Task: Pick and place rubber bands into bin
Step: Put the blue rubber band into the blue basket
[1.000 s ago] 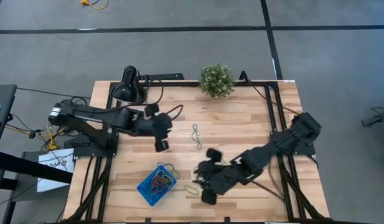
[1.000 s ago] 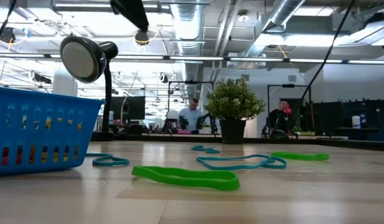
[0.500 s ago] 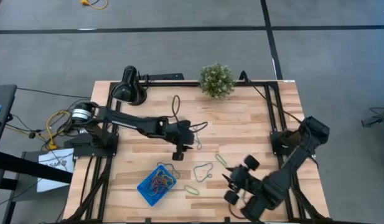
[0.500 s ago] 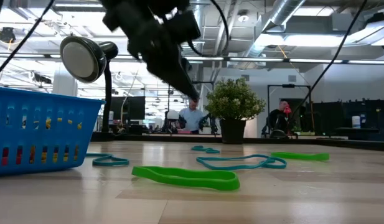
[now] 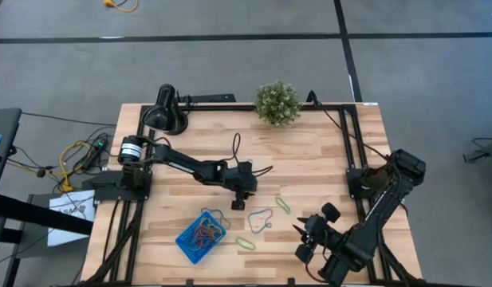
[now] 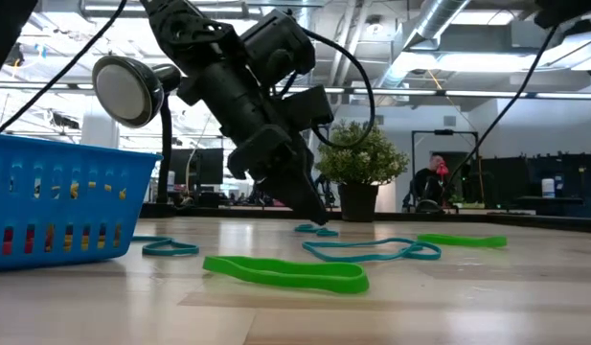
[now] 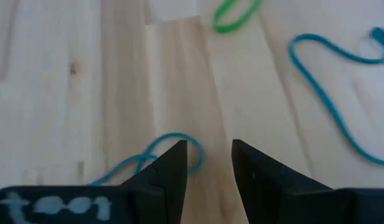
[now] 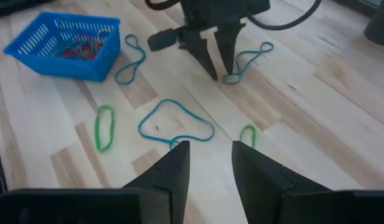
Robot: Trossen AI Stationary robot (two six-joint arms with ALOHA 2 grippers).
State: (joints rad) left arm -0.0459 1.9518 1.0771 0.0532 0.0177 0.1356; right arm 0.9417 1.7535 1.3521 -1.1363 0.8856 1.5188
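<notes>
Several rubber bands lie flat on the wooden table: a small grey-blue one (image 6: 316,230), a large teal loop (image 5: 260,219), two green ones (image 5: 283,205) (image 5: 246,242), and a teal one (image 8: 131,62) beside the bin. The bright-blue bin (image 5: 202,235) stands near the table's near edge with several coloured bands inside. My left gripper (image 5: 240,195) is open at mid-table, fingers slanting down, tips just over the small grey-blue band (image 7: 173,146). My right gripper (image 5: 305,239) is open above the near right part of the table, clear of everything.
A black round lamp (image 5: 164,112) and a small potted plant (image 5: 277,102) stand along the far edge. Black cables trail from the left arm (image 5: 230,147). Bare wood shows between the bands and the table's right edge. People sit in the room beyond the table.
My left gripper has swung from the table's left part toward its middle and come down over the small grey-blue band. My right gripper has drawn back from beside the bin toward the near right corner, uncovering the teal and green bands.
</notes>
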